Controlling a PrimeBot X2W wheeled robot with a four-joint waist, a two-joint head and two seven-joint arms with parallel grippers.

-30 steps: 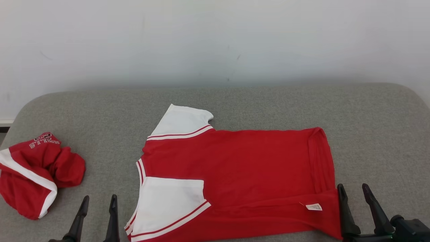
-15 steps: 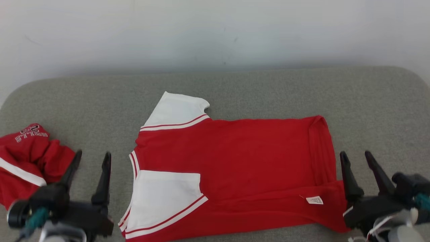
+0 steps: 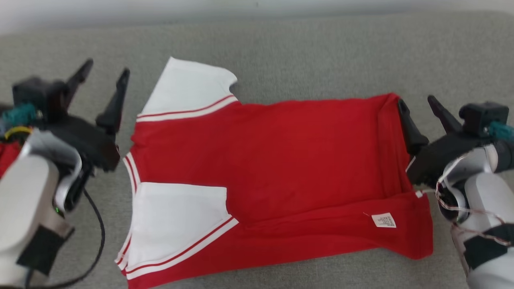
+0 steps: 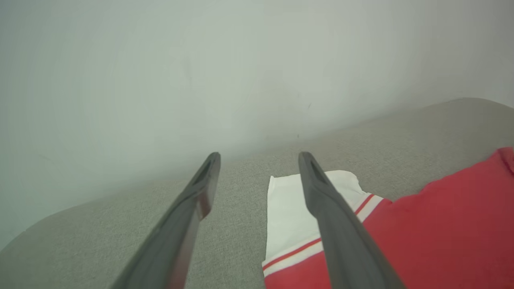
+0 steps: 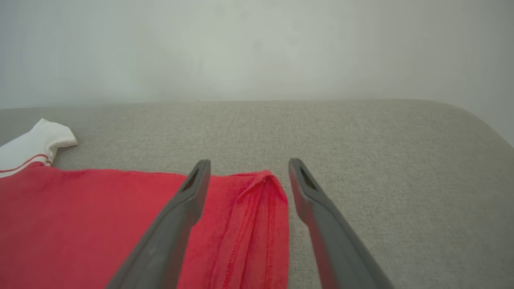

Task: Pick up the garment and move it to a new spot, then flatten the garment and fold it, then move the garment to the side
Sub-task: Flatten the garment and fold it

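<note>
The garment [image 3: 289, 160], a red shirt with white sleeves, lies spread on the grey cushion with its near edge folded over and a white tag [image 3: 383, 220] showing. My left gripper [image 3: 105, 68] hovers open just left of the far white sleeve [image 3: 188, 86], holding nothing. In the left wrist view the left gripper [image 4: 259, 156] points past that sleeve [image 4: 287, 212]. My right gripper [image 3: 417, 101] is open at the shirt's right hem. In the right wrist view the right gripper [image 5: 249, 162] straddles the far hem corner [image 5: 257, 208] from above.
The grey cushion [image 3: 305, 52] extends beyond the shirt to a pale wall [image 5: 257, 48]. A bit of another red cloth [image 3: 6, 154] peeks out behind my left forearm [image 3: 28, 192]. Bare cushion [image 5: 381, 168] lies right of the hem.
The head camera has tilted down, so the whole picture shifted. Both arms have reached forward from the near edge to the shirt's left and right sides, staying open.
</note>
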